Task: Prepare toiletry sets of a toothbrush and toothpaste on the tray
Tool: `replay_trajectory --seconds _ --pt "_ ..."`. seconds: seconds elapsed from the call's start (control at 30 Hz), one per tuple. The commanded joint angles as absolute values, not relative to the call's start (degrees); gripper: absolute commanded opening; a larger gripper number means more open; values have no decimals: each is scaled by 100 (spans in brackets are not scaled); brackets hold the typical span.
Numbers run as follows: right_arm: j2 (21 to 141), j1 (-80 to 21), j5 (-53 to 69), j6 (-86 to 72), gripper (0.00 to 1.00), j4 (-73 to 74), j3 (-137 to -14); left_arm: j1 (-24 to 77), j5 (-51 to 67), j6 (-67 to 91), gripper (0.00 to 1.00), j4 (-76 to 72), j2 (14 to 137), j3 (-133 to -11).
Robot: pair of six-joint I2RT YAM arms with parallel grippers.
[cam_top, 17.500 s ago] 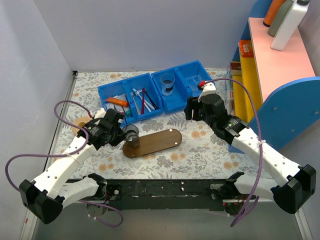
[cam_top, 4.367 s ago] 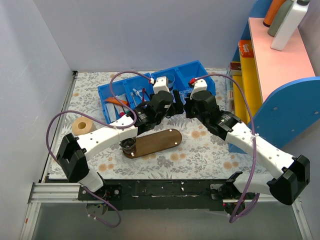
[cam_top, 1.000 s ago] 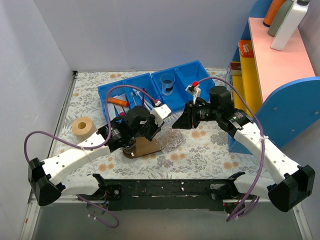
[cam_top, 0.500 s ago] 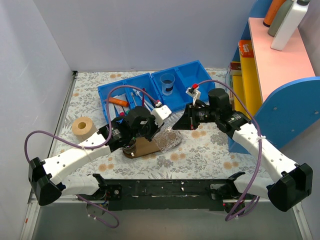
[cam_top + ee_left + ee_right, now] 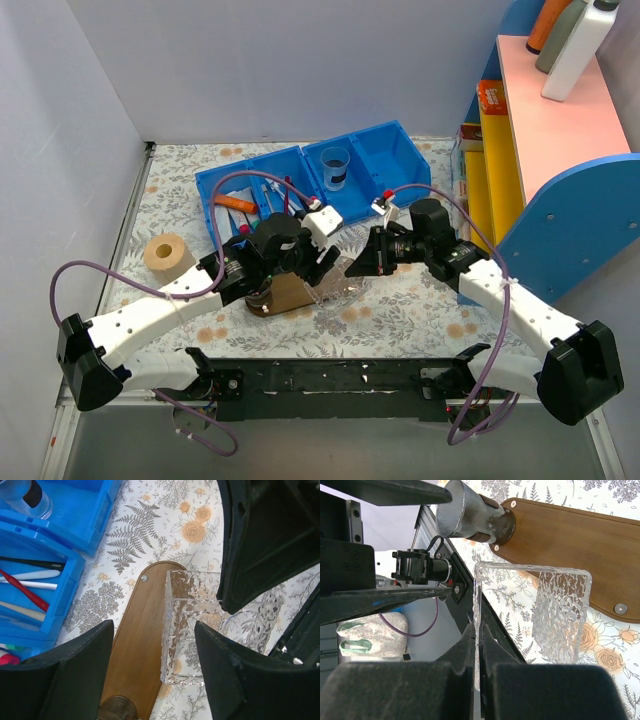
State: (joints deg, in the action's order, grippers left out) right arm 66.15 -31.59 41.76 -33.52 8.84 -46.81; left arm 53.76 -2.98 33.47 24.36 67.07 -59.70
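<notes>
The tray (image 5: pixel 283 296) is a dark brown oval board, also in the left wrist view (image 5: pixel 134 645) and the right wrist view (image 5: pixel 570 530). A clear textured plastic box (image 5: pixel 345 283) lies over its right edge (image 5: pixel 192 630). My right gripper (image 5: pixel 366 263) is shut on one thin wall of this box (image 5: pixel 479 630). My left gripper (image 5: pixel 318 268) hangs open just above tray and box (image 5: pixel 152 627), touching neither. A white toothbrush (image 5: pixel 35 575) lies in the blue bin (image 5: pixel 250 195) with a red and a dark one. I cannot make out the toothpaste.
A metal cup (image 5: pixel 470 517) stands on the tray's near-left end. A clear cup (image 5: pixel 335 165) sits in the second blue bin (image 5: pixel 390 150). An orange tube (image 5: pixel 238 203) lies in the left bin. A tape roll (image 5: pixel 167 252) is at the left, a shelf unit (image 5: pixel 560 130) on the right.
My left gripper has opened and let go of the clear box. My right gripper has closed on the box's wall. The box has sunk a little to the right.
</notes>
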Motion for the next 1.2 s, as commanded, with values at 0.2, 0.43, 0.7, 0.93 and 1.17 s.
replay_trajectory --seconds 0.2,0.43,0.7,0.93,1.17 --pt "6074 -3182 3815 -4394 1 -816 -3948 5388 -518 3629 84 2022 6232 -5933" --pt "6135 -3190 3586 -4842 1 -1686 -3587 5326 -607 4376 93 1925 6144 -6231" --pt "6468 -3331 3358 -5247 1 -2671 -3305 5274 -510 5159 98 1854 5959 -6363" --pt "6925 -3550 3226 -5370 1 -3215 -3269 5230 -659 5546 98 1995 5871 -6372" --pt "7487 -3805 3023 -5572 1 -3786 -3305 5194 -773 5686 98 2057 5836 -6267"
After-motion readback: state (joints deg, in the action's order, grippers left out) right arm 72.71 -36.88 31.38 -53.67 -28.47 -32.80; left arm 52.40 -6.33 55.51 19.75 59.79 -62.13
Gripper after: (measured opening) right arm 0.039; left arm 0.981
